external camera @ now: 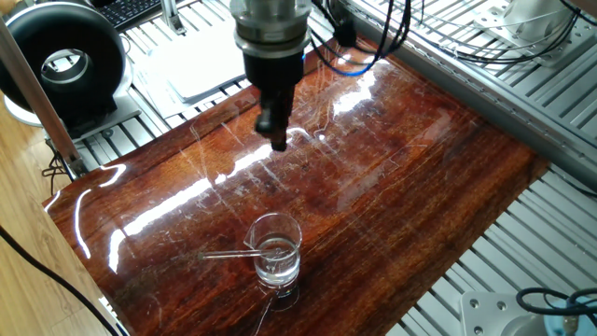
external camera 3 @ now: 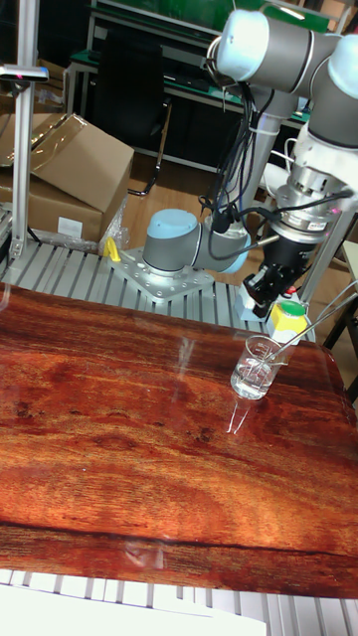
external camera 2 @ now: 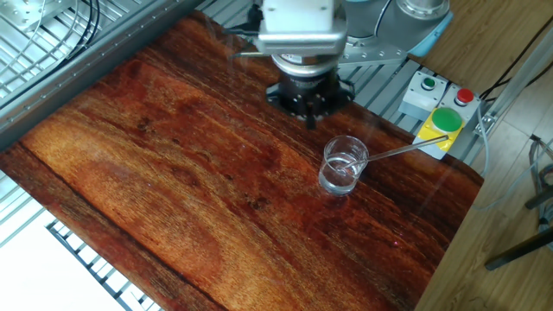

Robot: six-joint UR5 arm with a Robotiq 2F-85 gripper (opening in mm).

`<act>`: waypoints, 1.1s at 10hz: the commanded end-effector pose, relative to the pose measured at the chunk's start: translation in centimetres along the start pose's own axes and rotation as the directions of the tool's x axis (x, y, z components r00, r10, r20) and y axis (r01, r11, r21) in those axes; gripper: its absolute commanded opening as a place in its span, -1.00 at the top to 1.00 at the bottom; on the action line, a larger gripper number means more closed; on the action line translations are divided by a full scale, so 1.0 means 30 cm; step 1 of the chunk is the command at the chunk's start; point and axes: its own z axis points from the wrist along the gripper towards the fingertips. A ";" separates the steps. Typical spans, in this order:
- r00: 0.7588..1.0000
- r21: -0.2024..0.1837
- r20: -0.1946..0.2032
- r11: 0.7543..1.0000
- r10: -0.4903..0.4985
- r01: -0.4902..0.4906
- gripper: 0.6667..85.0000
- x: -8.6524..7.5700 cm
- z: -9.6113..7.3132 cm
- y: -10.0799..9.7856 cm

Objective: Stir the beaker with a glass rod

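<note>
The beaker (external camera: pixel 275 250) (external camera 2: pixel 344 164) (external camera 3: pixel 256 366) stands upright near one end of the glossy wooden board (external camera: pixel 392 177), with clear liquid in it. The glass rod (external camera: pixel 224 254) (external camera 2: pixel 406 149) (external camera 3: pixel 313 323) leans inside it, its lower end in the liquid and its upper end sticking out over the rim. My gripper (external camera: pixel 278 142) (external camera 2: pixel 309 115) (external camera 3: pixel 255 295) hangs above the board, well apart from the beaker and rod. Its fingers (external camera: pixel 274 119) look pressed together with nothing between them.
A yellow box with a green button (external camera 2: pixel 445 121) sits just past the rod's free end, with a red button on a whitish box beside it. A black round device (external camera: pixel 61 61) and a white sheet (external camera: pixel 201 65) lie beyond the board. Cables (external camera: pixel 373 56) trail behind the arm.
</note>
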 end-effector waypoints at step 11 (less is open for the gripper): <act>0.804 0.081 -0.093 0.800 -0.588 0.595 0.83 0.024 -0.037 0.002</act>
